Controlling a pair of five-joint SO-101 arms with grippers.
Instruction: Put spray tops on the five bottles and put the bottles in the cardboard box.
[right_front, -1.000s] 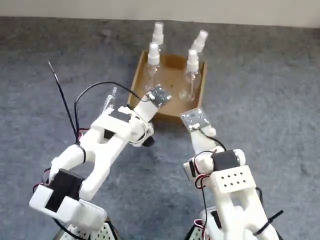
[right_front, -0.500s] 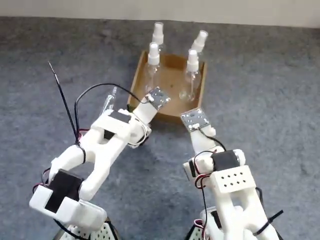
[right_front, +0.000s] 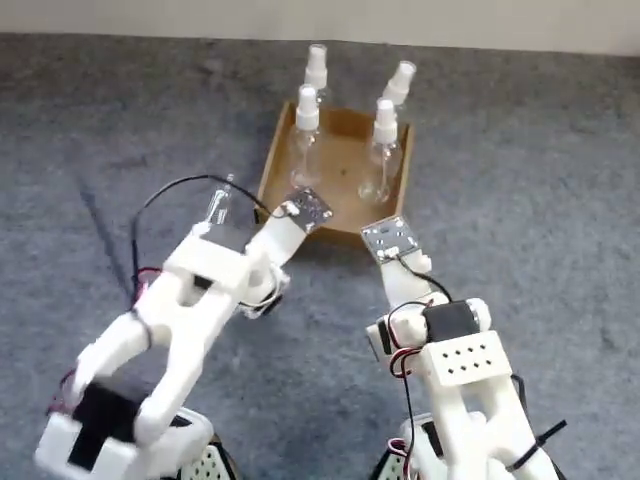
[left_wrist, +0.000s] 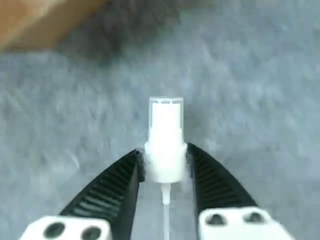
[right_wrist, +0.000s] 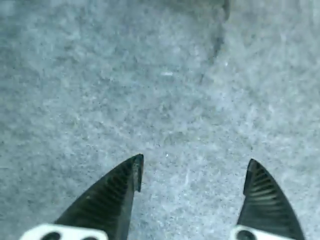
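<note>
spray top (left_wrist: 165, 142) in left pincer (left_wrist: 165, 152), box (right_front: 271, 166) nearby

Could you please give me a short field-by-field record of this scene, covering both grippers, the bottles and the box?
left gripper: shut on a white spray top, held over the carpet
right gripper: open, empty, over the carpet
near capped bottles: two, upright inside the cardboard box
far capped bottles: two, upright at the box's far end; inside or behind it, cannot tell
uncapped bottle: one, clear, on the carpet beside the box, next to the left arm
</note>
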